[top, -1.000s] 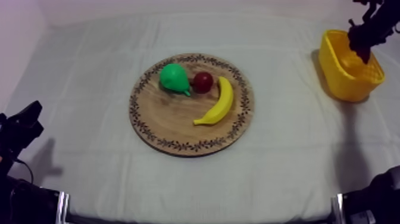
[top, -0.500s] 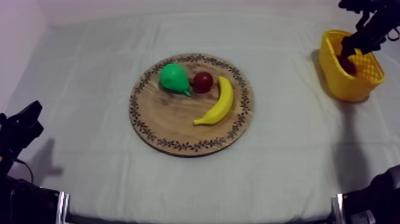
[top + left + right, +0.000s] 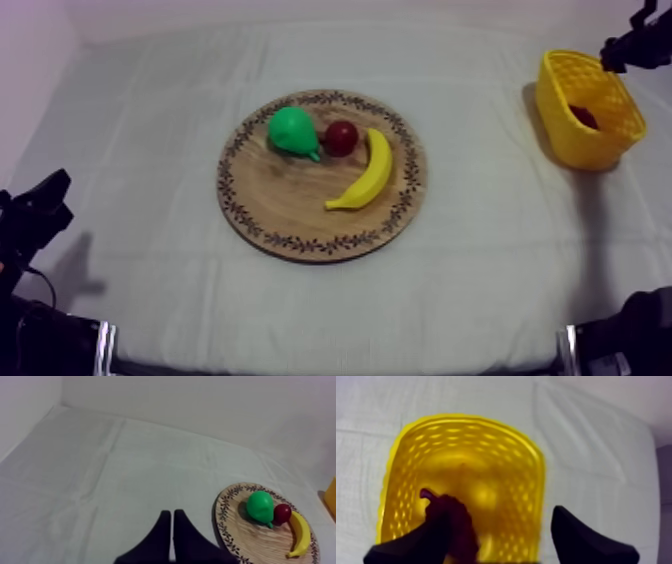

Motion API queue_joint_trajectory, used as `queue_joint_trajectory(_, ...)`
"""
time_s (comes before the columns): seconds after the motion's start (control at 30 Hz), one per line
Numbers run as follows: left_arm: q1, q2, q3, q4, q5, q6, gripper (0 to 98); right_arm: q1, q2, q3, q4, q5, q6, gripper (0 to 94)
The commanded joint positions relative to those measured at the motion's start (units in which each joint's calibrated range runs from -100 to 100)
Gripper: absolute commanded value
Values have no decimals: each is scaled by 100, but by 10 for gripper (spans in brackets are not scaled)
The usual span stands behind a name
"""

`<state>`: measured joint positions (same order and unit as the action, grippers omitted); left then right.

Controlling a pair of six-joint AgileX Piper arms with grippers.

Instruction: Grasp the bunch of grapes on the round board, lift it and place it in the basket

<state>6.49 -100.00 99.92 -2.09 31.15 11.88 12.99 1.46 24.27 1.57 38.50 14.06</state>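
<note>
The dark purple bunch of grapes [image 3: 584,117] lies inside the yellow basket [image 3: 568,130] at the table's right. My right gripper [image 3: 626,47] hangs above and behind the basket. In the right wrist view it [image 3: 498,511] stands open over the basket [image 3: 461,418], nothing between its fingers, and the grapes [image 3: 455,523] rest on the basket floor by one finger. The round wooden board [image 3: 300,215] holds a green pear [image 3: 291,131], a small red fruit [image 3: 341,137] and a banana [image 3: 368,170]. My left gripper [image 3: 171,526] is shut on nothing, low at the left [image 3: 48,198].
From the left wrist, the board [image 3: 235,536] with the pear [image 3: 260,507], the red fruit [image 3: 282,513] and the banana [image 3: 300,535] lies ahead to one side. Bare cloth surrounds the board. A wall rises behind the table.
My right gripper let go of the grapes in the basket, then rose up and away to the right. The left arm and the board's fruit stayed still.
</note>
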Motion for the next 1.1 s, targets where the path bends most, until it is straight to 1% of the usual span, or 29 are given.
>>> queue_joint_trajectory(0.0, -1, 0, -4, -4, -3, 0, 1, 35, -763, 505, -2, -347, 10, 521)
queue_joint_trajectory(0.23, -1, 0, -4, -4, -3, -2, 1, 81, -2491, 1978, -127, -1118, 133, 423)
queue_joint_trajectory(0.37, -1, 0, -4, -4, -3, 1, 1, -6, -3577, 2832, -101, -1309, 108, 388)
queue_joint_trajectory(0.5, -1, 0, -4, -4, -3, 1, 1, -134, -4670, 3607, -74, -1374, 43, 345)
queue_joint_trajectory(0.67, -1, 0, -4, -4, -3, 1, 1, -329, -5915, 4349, -46, -1125, -33, 310)
queue_joint_trajectory(0.8, -1, 0, -4, -4, -3, 1, 1, -552, -6822, 4896, 56, -720, -238, 285)
queue_joint_trajectory(0.9, -1, 0, -4, -4, -3, 2, 1, -685, -7451, 5349, 86, -466, -367, 250)
queue_joint_trajectory(1.07, -1, 0, -4, -4, -3, -1, 1, -845, -8271, 6062, 106, -211, -484, 203)
